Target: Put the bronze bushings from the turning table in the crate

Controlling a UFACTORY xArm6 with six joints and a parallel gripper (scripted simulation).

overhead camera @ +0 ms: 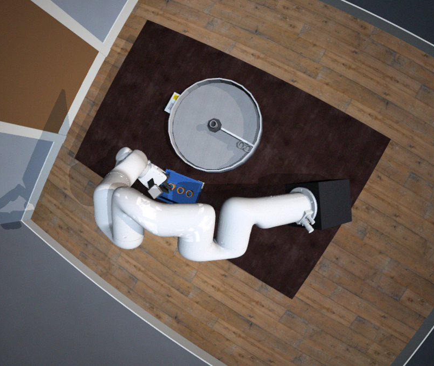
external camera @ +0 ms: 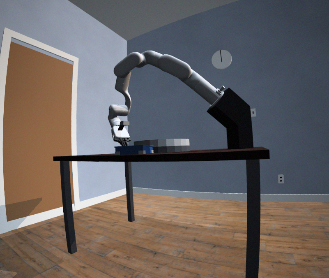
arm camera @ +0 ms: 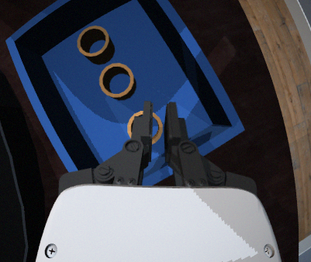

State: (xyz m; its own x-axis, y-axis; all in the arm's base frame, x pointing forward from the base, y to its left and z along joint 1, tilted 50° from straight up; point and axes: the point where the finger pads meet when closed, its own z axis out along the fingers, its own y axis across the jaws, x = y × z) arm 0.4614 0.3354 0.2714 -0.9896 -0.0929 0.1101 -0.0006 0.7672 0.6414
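Dark table (external camera: 188,155) w/ black legs carries everything. White arm (overhead camera: 177,224) reaches from a black pedestal (overhead camera: 337,196) at one end across to the blue crate (arm camera: 37,72) near the opposite end. Round grey turning table (overhead camera: 193,106) sits beside the crate, apart from it, w/ a hex hub at centre and a white bar running out to the rim.

2 steel bushings (overhead camera: 243,145) lie side by side at the rim end of that bar, touching or nearly so.

3 bronze bushings are in the crate, in a row on its floor: far one (arm camera: 92,41), middle one (arm camera: 117,81), near one (arm camera: 155,129) partly hidden behind the fingertips.

Gripper (arm camera: 157,117) hangs over the near end of the crate, pointing down. Fingers stand a little apart, narrow gap betw. them, pinching nothing; the near bushing sits on the crate floor under them.
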